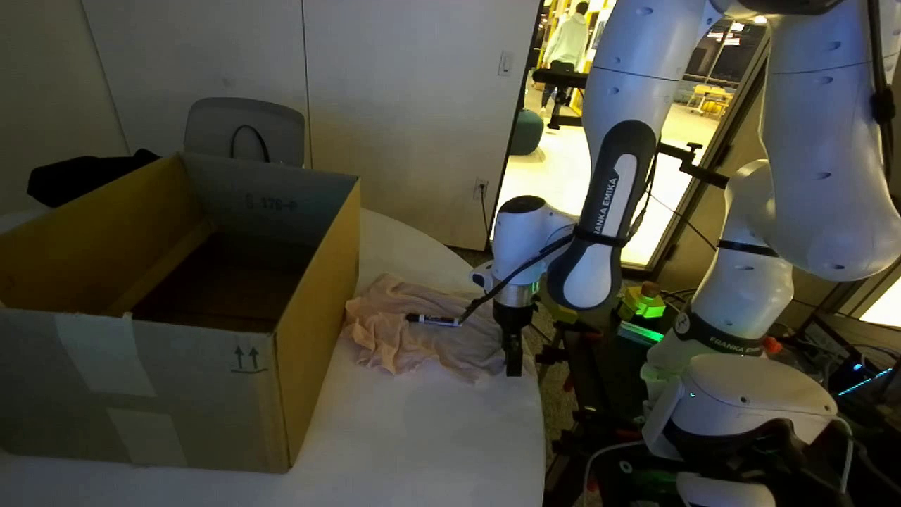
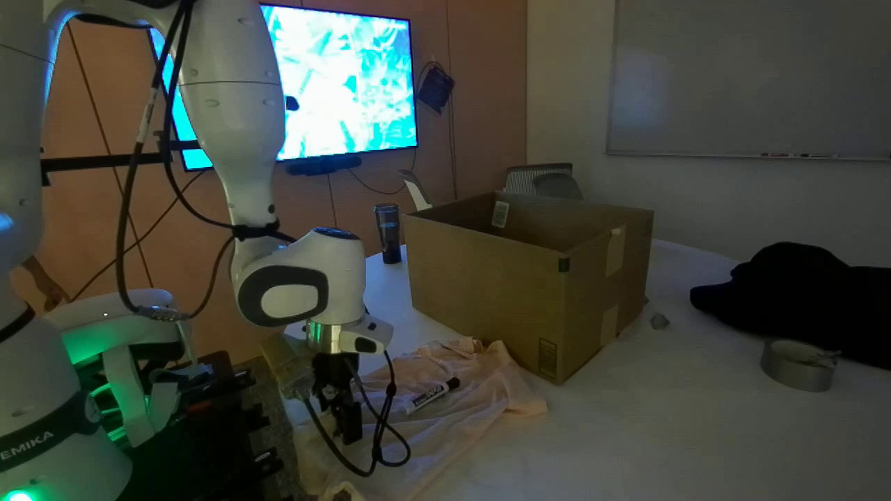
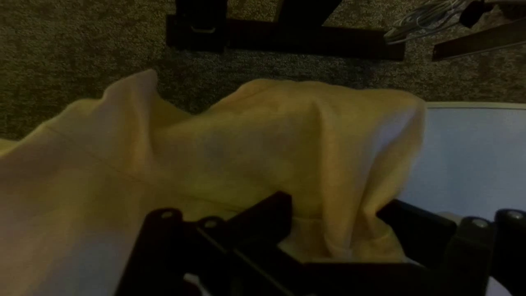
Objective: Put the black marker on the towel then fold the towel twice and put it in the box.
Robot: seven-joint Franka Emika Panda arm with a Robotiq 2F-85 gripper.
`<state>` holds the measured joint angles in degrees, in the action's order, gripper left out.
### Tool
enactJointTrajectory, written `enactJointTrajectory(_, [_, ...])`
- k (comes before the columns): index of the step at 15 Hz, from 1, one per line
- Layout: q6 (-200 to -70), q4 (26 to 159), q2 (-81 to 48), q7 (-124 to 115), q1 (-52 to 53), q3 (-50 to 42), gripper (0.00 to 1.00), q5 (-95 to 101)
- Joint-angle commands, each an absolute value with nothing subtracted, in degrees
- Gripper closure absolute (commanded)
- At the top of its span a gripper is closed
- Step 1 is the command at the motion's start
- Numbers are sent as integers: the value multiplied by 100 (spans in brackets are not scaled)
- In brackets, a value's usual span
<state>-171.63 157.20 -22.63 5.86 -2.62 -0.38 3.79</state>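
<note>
Only the wrist view shows towel (image 3: 230,156) between the parted fingers (image 3: 267,218).

In front of me the white arm (image 1: 626,91) is making a big bend up high, then sloping down. Its wrist (image 2: 341,271) is hanging low, and the gripper (image 3: 335,210) is pointing straight down. Its two black fingers (image 3: 269,218) are standing apart, leaving a gap between them.

towel (image 1: 405,348): of pale peach colour | marker (image 1: 438,321): white and black | box (image 1: 218,415): brown, with black printed arrows (image 1: 239,356) | gripper (image 3: 335,216): black
</note>
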Motion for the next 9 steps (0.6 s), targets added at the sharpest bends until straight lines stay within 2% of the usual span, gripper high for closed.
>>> enactJointTrajectory(1, [-17162, 15709, -2157, 670, -238, -233, 80, 507])
enactJointTrajectory(4, [-17054, 15778, -1800, 629, -69, -522, 99, 688])
enactJointTrajectory(9, [-16896, 15807, -1010, 723, 151, -832, 100, 1269])
